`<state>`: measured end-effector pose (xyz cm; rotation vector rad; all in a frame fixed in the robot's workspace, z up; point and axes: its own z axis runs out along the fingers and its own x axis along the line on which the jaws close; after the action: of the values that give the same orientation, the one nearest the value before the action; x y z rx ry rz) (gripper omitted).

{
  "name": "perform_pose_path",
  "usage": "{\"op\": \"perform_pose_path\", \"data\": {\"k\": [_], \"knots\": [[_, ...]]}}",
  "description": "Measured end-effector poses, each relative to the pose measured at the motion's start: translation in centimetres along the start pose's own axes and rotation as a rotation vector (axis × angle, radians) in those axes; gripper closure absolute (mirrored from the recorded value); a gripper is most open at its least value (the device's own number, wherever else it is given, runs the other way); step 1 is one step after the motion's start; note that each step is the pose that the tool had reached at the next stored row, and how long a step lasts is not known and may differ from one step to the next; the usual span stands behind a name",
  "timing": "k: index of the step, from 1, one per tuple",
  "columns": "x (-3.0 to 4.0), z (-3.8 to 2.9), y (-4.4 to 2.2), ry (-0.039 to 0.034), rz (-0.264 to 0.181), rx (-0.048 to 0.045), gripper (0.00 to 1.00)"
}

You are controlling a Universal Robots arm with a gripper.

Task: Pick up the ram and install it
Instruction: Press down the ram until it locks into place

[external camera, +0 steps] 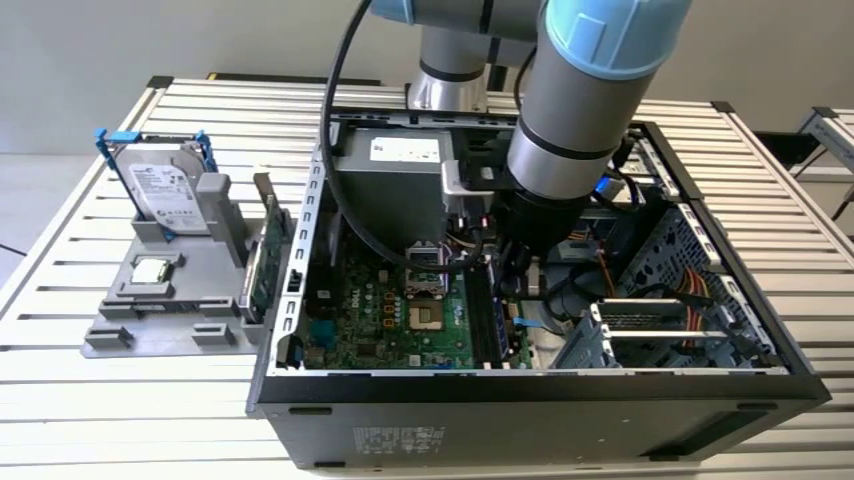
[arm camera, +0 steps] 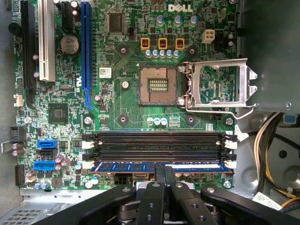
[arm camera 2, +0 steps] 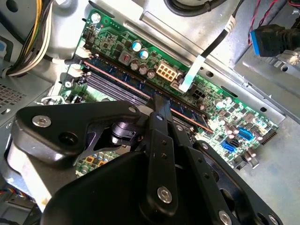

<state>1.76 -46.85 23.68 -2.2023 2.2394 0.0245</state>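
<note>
The tool (arm camera: pixel 165 177), fingers pressed together on the upper edge of the ram (arm camera: pixel 159 166), holds the stick down in the memory slot nearest it on the motherboard (arm camera: pixel 126 108), inside the open computer case (external camera: pixel 534 385). Just beyond the tool lie three empty slots (arm camera: pixel 157 145), then the bare processor socket (arm camera: pixel 158 85). The ram looks seated or close to it; if it sits skewed, further downward pressure could jam it or strain the board, and the end latches (arm camera: pixel 228 163) may not close.

One ram stick (arm camera: pixel 157 165) sits beside three bare memory slots (arm camera: pixel 157 146); one motherboard (arm camera: pixel 126 105), one processor socket (arm camera: pixel 158 85), two blue data ports (arm camera: pixel 47 154).
</note>
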Motion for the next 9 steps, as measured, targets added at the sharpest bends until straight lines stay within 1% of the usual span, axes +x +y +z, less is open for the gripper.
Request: {"op": "perform_pose_path", "data": {"k": [7, 8, 9], "knots": [[0.0, 0.02, 0.0, -0.0001, 0.0, -0.0002, 1.0], [0.0, 0.09, 0.0, -0.0005, 0.0, -0.0013, 1.0], [0.0, 0.17, -0.01, -0.0003, -0.001, -0.0047, 1.0]]}}
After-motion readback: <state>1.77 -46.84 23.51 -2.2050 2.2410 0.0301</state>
